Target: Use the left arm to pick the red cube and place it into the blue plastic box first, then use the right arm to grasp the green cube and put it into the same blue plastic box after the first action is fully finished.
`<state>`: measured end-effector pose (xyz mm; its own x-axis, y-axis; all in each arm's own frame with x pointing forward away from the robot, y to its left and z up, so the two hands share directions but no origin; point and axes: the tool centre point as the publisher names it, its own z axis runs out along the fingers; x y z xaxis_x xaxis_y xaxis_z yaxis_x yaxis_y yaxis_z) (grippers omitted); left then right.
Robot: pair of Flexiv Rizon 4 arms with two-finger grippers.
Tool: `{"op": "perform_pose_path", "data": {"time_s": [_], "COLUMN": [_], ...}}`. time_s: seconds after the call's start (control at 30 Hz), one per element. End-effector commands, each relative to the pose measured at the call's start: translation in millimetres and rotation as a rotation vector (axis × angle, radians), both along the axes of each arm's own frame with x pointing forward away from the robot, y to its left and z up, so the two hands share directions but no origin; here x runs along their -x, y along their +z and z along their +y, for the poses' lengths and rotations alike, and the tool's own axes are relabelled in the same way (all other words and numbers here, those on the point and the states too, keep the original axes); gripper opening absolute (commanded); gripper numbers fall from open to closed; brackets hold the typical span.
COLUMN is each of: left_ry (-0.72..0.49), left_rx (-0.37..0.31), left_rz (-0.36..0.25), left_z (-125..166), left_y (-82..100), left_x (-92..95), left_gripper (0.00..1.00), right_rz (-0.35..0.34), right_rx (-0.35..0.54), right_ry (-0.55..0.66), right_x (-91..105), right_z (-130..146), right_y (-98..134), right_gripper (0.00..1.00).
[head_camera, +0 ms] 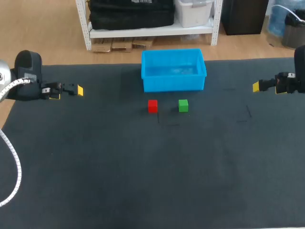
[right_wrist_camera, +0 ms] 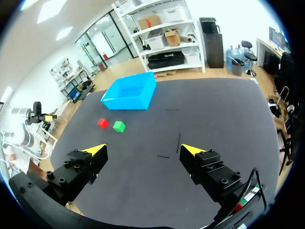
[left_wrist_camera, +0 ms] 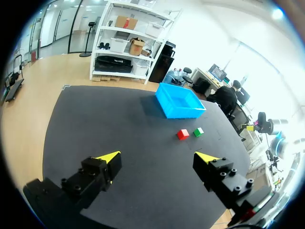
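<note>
Hands: left hand [left_wrist_camera: 159, 156], right hand [right_wrist_camera: 144, 149] both released; red cube [head_camera: 152, 106] beside green cube [head_camera: 183, 105], near blue box [head_camera: 174, 84].

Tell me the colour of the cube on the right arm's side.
Green. The green cube shows best in the head view, beside the red cube.

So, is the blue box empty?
Empty: the blue box shows only its bare floor, and the red cube and green cube both sit on the table in front of it.
</note>
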<state>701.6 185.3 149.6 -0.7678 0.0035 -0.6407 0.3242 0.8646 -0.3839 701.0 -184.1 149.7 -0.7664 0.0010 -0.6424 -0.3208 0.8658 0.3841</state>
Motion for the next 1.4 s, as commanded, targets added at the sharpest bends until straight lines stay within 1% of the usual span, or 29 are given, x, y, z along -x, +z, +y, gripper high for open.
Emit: {"op": "perform_pose_path", "data": {"time_s": [0.03,0.13,0.17,0.2,0.23,0.27,0.33,0.37,0.4,0.43,0.47,0.5,0.53,0.57,0.6,0.63,0.67,0.7,0.77,0.8,0.87,0.9,0.93,0.97,1.0,1.4], "left_ry": [0.0,0.0,0.011,0.016,0.005,0.0,-0.016,-0.02,-0.021,-0.021,-0.029,-0.046,-0.062,-0.068,-0.073,-0.083,-0.078,-0.062,-0.061,-0.043,-0.032,-0.013,-0.019,-0.043,-0.041,-0.041], "left_rx": [0.0,0.0,-0.026,-0.029,-0.017,-0.058,-0.099,-0.127,-0.152,-0.164,-0.253,-0.294,-0.288,-0.315,-0.345,-0.325,-0.347,-0.358,-0.332,-0.349,-0.35,-0.379,-0.367,-0.334,-0.352,-0.352], "left_rz": [0.0,0.0,0.038,0.05,0.061,0.087,0.105,0.14,0.162,0.187,0.229,0.228,0.255,0.273,0.27,0.284,0.298,0.292,0.303,0.295,0.307,0.3,0.323,0.32,0.325,0.325], "left_z": [0,0,-1,-3,-6,-10,-17,-22,-26,-32,-40,-48,-56,-63,-69,-74,-78,-80,-85,-86,-90,-91,-93,-96,-97,-97], "left_y": [0.2,0.2,0.2,0.3,2.0,3.3,6.1,6.6,7.0,7.6,7.5,7.9,8.2,7.4,6.9,6.0,5.6,4.1,1.2,1.6,0.3,-0.1,-0.5,-1.1,-0.5,-0.5], "left_x": [0.1,0.1,-2.6,-5.1,-7.7,-10.5,-16.5,-19.7,-22.4,-25.2,-27.9,-30.2,-32.0,-34.1,-35.9,-37.5,-39.1,-40.7,-43.6,-43.9,-45.3,-45.6,-46.6,-47.1,-47.1,-47.1], "left_gripper": [1.0,1.0,1.0,1.0,1.0,1.0,1.0,1.0,1.0,1.0,1.0,1.0,1.0,1.0,1.0,1.0,1.0,1.0,1.0,1.0,1.0,1.0,1.0,1.0,1.0,1.0], "right_rz": [0.0,0.0,0.0,0.0,0.0,0.0,0.0,0.0,0.0,0.0,0.0,0.0,0.0,0.0,0.0,0.0,0.0,0.0,0.0,0.0,0.0,0.0,0.0,0.0,0.0,0.0], "right_rx": [0.001,0.001,0.001,0.001,0.001,0.001,0.001,0.001,0.001,0.001,0.001,0.001,0.001,0.001,0.001,0.001,0.001,0.001,0.001,0.001,0.001,0.001,0.001,0.001,0.001,0.001], "right_ry": [0.001,0.001,0.001,0.001,0.001,0.001,0.001,0.001,0.001,0.001,0.001,0.001,0.001,0.001,0.001,0.001,0.001,0.001,0.001,0.001,0.001,0.001,0.001,0.001,0.001,0.001], "right_x": [0.3,0.3,0.3,0.3,0.3,0.3,0.3,0.3,0.3,0.3,0.3,0.3,0.3,0.3,0.3,0.3,0.3,0.3,0.3,0.3,0.3,0.3,0.3,0.3,0.3,0.3], "right_z": [0,0,0,0,0,0,0,0,0,0,0,0,0,0,0,0,0,0,0,0,0,0,0,0,0,0], "right_y": [0,0,0,0,0,0,0,0,0,0,0,0,0,0,0,0,0,0,0,0,0,0,0,0,0,0], "right_gripper": [1.0,1.0,1.0,1.0,1.0,1.0,1.0,1.0,1.0,1.0,1.0,1.0,1.0,1.0,1.0,1.0,1.0,1.0,1.0,1.0,1.0,1.0,1.0,1.0,1.0,1.0]}}
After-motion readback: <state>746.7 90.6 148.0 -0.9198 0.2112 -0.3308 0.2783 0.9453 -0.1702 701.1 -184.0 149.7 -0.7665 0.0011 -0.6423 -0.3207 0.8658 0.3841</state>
